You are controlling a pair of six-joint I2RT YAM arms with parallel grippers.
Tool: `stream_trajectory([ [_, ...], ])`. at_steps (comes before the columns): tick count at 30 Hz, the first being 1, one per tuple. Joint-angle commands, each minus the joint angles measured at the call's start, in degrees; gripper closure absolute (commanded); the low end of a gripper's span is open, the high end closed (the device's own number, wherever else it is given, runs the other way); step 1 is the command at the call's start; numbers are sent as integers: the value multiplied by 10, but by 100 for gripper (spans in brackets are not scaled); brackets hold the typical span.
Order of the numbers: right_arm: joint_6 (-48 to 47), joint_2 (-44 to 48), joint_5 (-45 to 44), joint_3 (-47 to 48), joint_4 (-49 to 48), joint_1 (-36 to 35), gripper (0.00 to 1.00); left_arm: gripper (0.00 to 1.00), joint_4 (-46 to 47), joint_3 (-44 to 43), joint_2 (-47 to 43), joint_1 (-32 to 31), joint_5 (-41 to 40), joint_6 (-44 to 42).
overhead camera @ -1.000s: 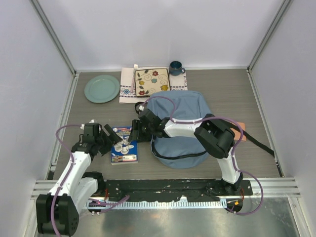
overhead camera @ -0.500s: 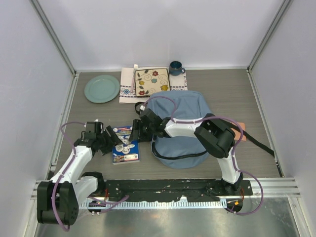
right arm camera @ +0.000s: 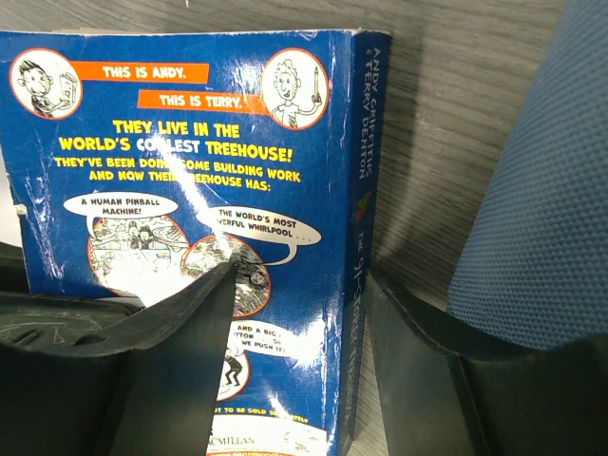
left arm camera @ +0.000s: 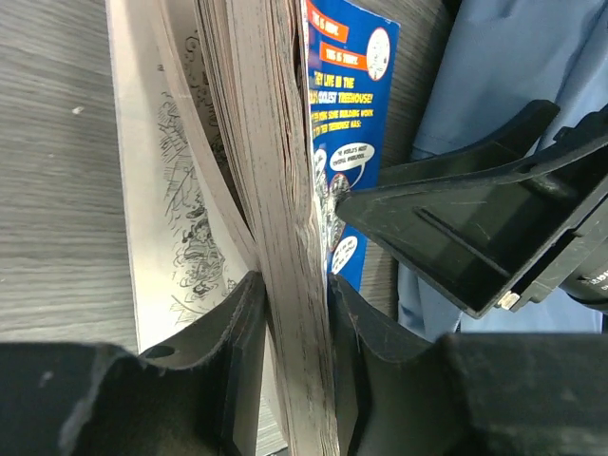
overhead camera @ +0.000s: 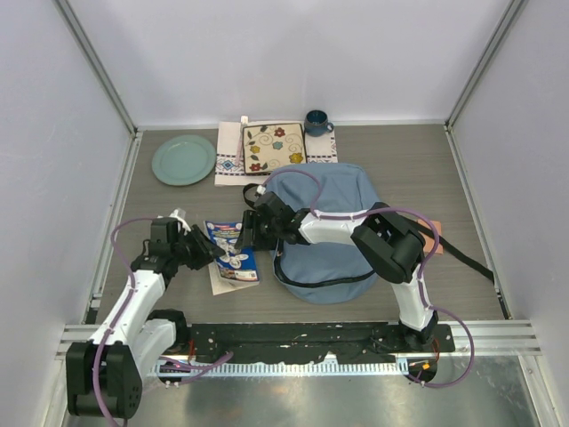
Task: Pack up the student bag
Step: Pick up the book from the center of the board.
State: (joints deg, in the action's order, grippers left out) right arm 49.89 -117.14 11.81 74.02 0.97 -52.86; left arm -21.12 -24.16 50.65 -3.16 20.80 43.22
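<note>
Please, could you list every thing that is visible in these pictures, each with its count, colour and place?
round ceramic plate: one, pale green, far left of the table.
embroidered cloth mat: one, white, far middle.
square flowered plate: one, cream, on the mat.
ceramic mug: one, dark blue, at the mat's far right corner.
soft fabric backpack: one, light blue with black straps, centre right.
flat orange thing: one, beside the backpack's right side, partly hidden.
paperback book: one, blue cover, left of the backpack, pages fanned.
wooden table: one, grey-brown.
left tool: one, black, closed on a block of the book's pages.
right tool: one, black, open, astride the book's spine.
</note>
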Motion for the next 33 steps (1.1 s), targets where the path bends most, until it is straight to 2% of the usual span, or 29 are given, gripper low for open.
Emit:
stream_trajectory([
  [1, 6, -3, 29, -5, -27, -16, 39, 66, 90, -5, 25, -7, 79, 21],
  [3, 6, -3, 30, -5, -27, -15, 39, 67, 86, -4, 41, -6, 74, 20],
  [6, 7, 0, 30, -7, -27, -14, 39, 83, 58, -6, 58, -6, 39, 16],
  [7, 6, 2, 29, -10, -27, -14, 39, 95, 50, -11, 61, -5, 31, 13],
  [8, 6, 3, 28, -11, -27, -11, 39, 100, 41, -13, 61, -6, 24, 11],
  [13, -25, 57, 22, -21, -13, -3, 31, 100, -33, -52, 12, -6, -48, 8],
  [19, -52, 166, 45, -61, -17, 4, 26, 100, -82, -119, -80, -6, -67, 18],
  [24, -35, 241, 47, -111, -33, 9, 25, 100, -84, -158, -129, -5, -29, 22],
  [26, -16, 280, 64, -131, -69, 19, 24, 100, -72, -168, -137, -5, -9, 27],
  [33, 12, 381, 79, -208, -146, 51, 22, 100, 75, -155, -146, -6, 136, 76],
])
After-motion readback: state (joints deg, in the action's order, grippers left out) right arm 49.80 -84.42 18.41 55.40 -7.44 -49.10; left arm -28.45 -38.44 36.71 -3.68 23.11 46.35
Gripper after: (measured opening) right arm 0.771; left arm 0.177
